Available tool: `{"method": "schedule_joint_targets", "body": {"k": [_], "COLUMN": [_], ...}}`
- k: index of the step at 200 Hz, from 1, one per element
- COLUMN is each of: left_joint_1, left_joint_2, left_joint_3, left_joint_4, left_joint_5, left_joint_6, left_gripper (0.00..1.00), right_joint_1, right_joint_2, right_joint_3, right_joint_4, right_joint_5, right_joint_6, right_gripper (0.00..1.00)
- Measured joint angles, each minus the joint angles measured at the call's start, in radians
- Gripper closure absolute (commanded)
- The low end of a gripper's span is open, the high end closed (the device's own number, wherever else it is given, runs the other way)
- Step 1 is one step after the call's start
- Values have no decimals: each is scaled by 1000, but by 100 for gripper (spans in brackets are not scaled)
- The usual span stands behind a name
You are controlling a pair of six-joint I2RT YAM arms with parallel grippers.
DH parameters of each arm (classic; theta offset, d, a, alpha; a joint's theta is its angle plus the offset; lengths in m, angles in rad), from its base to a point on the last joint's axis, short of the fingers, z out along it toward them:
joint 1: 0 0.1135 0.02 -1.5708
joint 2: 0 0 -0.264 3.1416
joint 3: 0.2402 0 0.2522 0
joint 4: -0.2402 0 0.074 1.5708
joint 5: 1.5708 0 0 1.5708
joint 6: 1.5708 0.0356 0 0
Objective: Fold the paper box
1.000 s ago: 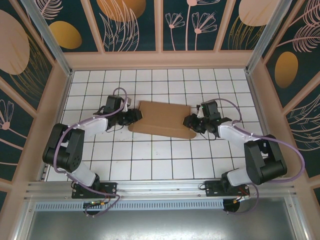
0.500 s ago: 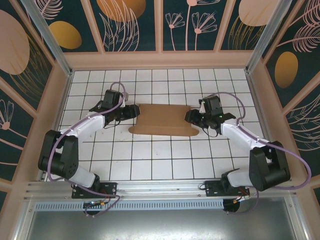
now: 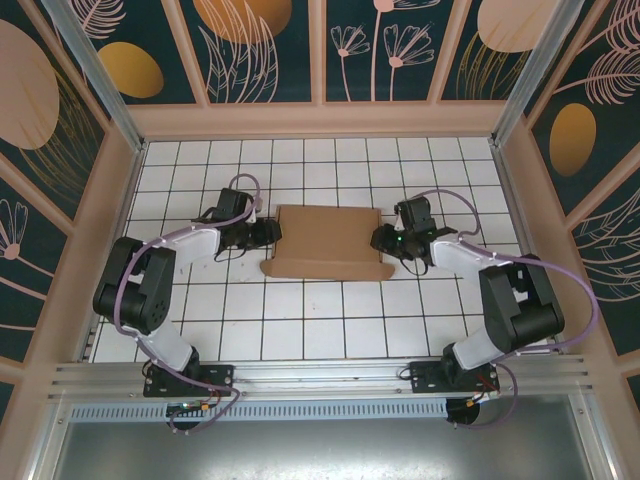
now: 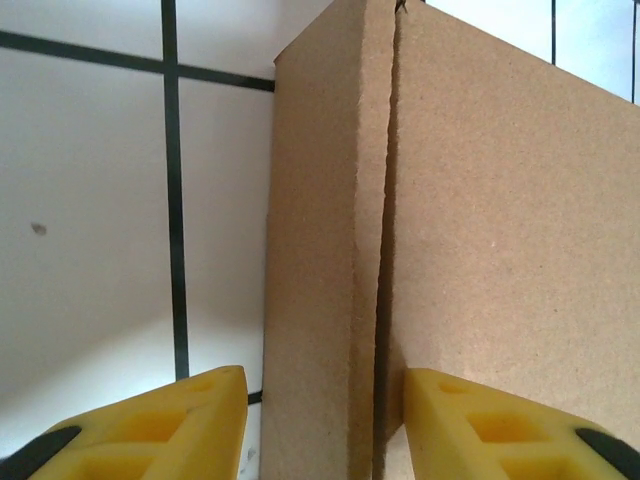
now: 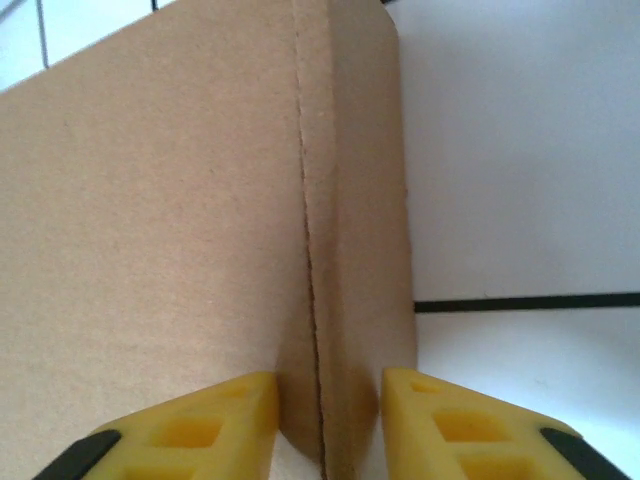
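1. The left hand (image 3: 267, 232) sits at the 9 o'clock end of the paper box (image 3: 328, 242), its jaws partly apart and astride the end flap (image 4: 325, 250).
2. In the left wrist view, its yellow fingers (image 4: 150, 430) stand on either side of that flap. A sliver of worktop shows between one finger and the flap's edge, so the flap is not clamped.
3. The right hand (image 3: 381, 240) sits at the box's 3 o'clock end, its jaws set narrower and astride the opposite flap (image 5: 360, 200).
4. In the right wrist view, its fingers lie close against the cardboard on both sides of a crease (image 5: 308, 250). I cannot tell whether they pinch it.
5. The paper box is plain brown cardboard. It lies mid-way across the white tiled worktop (image 3: 320, 320), between the two hands, with its long edges running 9 to 3 o'clock.
6. Small tabs (image 3: 270, 268) jut from its near edge at the 7 and 5 o'clock corners.
7. The left arm (image 3: 190, 245) and right arm (image 3: 460, 255) reach in from the worktop's 6 o'clock edge.
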Motion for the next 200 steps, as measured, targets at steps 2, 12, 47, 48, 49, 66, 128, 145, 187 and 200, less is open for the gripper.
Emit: {"method": "schedule_joint_targets", "body": {"k": [2,12,47,48,49,66,128,145,187,200], "left_joint_1": [0,1,2,2,2,2,5,17,47,53], "left_joint_2": [1,3,0,0,0,-19,-67,-39,24,38], "left_joint_3": [1,3,7,7,7,4,-19,-19,-22,-21], "left_joint_4": [3,7,6,5,5,-10,1,12,91,119], "left_joint_5": [0,-3,-10,-10,-11,-34,38,60,134,163], "left_joint_6": [0,0,2,1,2,12,95,101,101,101], "left_gripper": [57,57,52,51,51,45,39,43,59,63], "right_joint_1": [-1,-6,-21,-21,-21,-22,-103,-123,-160,-162], "right_joint_2": [0,0,-32,-34,-35,-84,-196,-150,-9,19], "right_joint_3": [-2,-13,-47,-48,-49,-68,-119,-121,-135,-135], "right_joint_4": [7,31,50,49,48,36,182,221,312,321], "right_joint_5": [-1,-16,-42,-45,-45,-55,-172,-211,-313,-330], "right_joint_6": [4,7,3,-3,-2,-4,-4,1,14,14], "right_gripper": [69,69,40,40,39,22,6,7,9,9]}}
